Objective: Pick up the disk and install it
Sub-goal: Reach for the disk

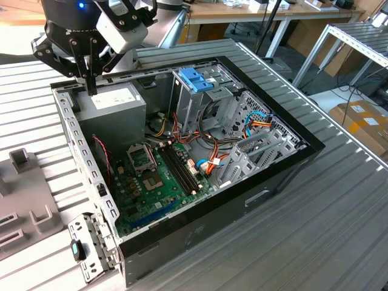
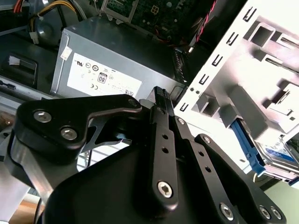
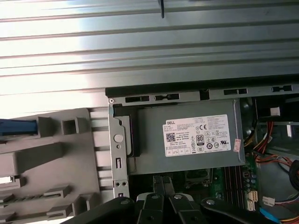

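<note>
The flat silver-metal disk [image 2: 279, 154], blue-and-white labelled with a blue plastic side rail, lies recessed in a pale grey moulded holder [image 2: 271, 51] on the ribbed metal tabletop [image 3: 140, 46], just outside the open black computer case's perforated steel rim [image 1: 73, 133]. The black tool [image 1: 91, 83], fingers pressed together on nothing, hangs just inside that rim, over the grey metal power-supply box [image 1: 112, 109], apart from the disk.

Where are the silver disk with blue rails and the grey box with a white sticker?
The silver disk [image 2: 274, 152]: second wrist view, its label.
The grey box [image 3: 196, 136]: first wrist view, its white sticker.
</note>
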Robot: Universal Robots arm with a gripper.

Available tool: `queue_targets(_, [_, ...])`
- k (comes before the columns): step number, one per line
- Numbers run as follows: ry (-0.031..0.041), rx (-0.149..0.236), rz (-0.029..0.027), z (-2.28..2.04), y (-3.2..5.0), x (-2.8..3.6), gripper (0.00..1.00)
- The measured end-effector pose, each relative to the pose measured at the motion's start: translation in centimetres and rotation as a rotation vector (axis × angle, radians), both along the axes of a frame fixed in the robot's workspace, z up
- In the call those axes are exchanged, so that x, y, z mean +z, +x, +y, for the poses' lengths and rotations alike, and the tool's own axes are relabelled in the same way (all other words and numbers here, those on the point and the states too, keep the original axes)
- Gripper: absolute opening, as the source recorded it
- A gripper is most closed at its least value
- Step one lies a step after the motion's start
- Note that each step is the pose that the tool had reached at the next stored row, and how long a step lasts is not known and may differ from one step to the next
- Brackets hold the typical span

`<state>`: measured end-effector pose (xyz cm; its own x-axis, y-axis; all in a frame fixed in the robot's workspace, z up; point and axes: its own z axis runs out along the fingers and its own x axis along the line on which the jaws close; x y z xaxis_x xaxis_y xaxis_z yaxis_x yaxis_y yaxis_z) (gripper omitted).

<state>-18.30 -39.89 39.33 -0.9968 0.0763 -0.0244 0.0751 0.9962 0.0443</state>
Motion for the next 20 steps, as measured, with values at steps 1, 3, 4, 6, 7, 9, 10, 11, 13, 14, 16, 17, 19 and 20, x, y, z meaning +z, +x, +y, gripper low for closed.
queue_targets(1, [0.0001,0.000,-0.0001,0.00,-0.06,0.00,0.11])
queue_targets(3, [0.0000,0.000,0.0000,0.00,-0.19,0.00,0.11])
queue_targets(4, [0.0000,0.000,0.0000,0.00,-0.27,0.00,0.11])
queue_targets(6, [0.0001,0.000,0.0000,0.00,-0.37,0.00,0.11])
queue_targets(7, [0.0000,0.000,0.0000,0.00,-0.43,0.00,0.11])
queue_targets(9, [0.0001,0.000,0.0000,0.00,-0.53,0.00,0.11])
queue_targets(10, [0.0001,0.000,0.0000,0.00,-0.59,0.00,0.11])
queue_targets(11, [0.0001,0.000,0.0000,0.00,-0.63,0.00,0.11])
queue_targets(13, [0.0000,0.000,0.0000,0.00,-0.74,0.00,0.11])
queue_targets(14, [0.0001,0.000,0.0000,0.00,-0.80,0.00,0.11])
queue_targets(16, [0.0000,0.000,0.0000,0.00,-0.95,0.00,0.11])
queue_targets(17, [0.0000,0.000,0.0000,0.00,-1.08,0.00,0.11])
queue_targets(19, [0.0000,0.000,0.0000,0.00,-1.22,0.00,0.11])
queue_targets(20, [0.0000,0.000,0.0000,0.00,-1.30,0.00,0.11])
